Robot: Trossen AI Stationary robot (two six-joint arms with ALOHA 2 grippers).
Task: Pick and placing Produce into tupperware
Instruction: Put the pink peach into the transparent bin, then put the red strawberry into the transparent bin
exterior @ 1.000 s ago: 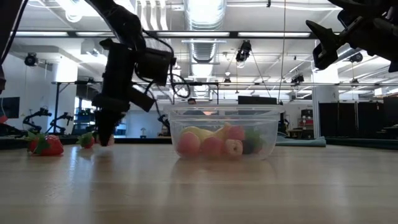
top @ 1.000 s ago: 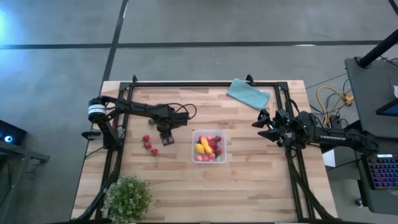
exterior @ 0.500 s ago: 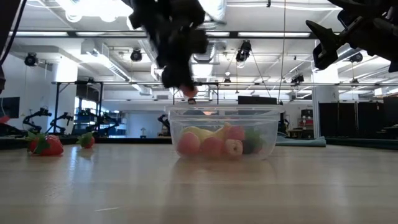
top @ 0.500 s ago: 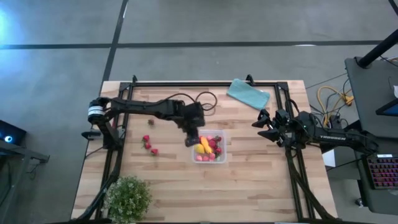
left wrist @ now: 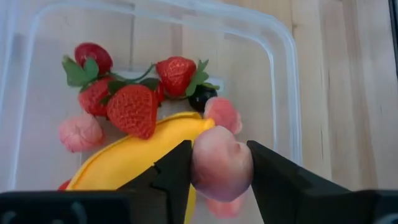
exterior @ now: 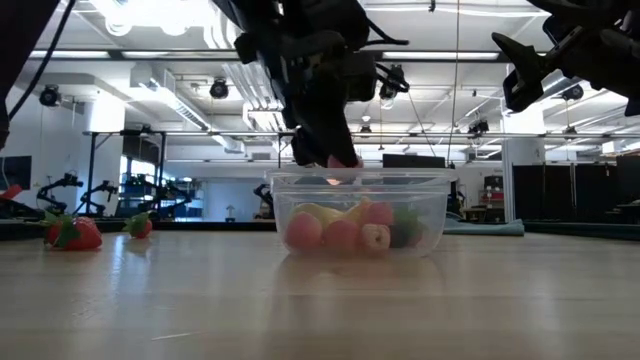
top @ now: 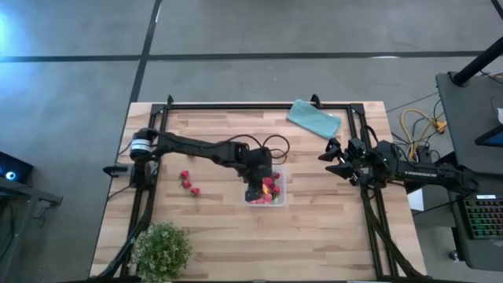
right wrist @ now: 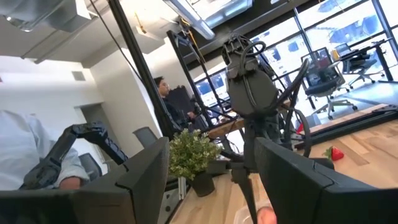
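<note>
Now we see the left gripper [left wrist: 221, 171] pinching a pink fruit [left wrist: 221, 163] at its middle above the tupperware [left wrist: 283, 93]; it seems light and smooth. The right gripper [top: 332, 161], spread, waits at the frame's right.

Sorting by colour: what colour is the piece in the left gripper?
Pale pink fruit piece, clearest in the left wrist view.

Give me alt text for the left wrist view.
The left gripper holds a pale pink round toy fruit between its dark fingers, above a clear plastic tupperware box that holds red toy strawberries, a yellow toy banana and more pink pieces.
</note>
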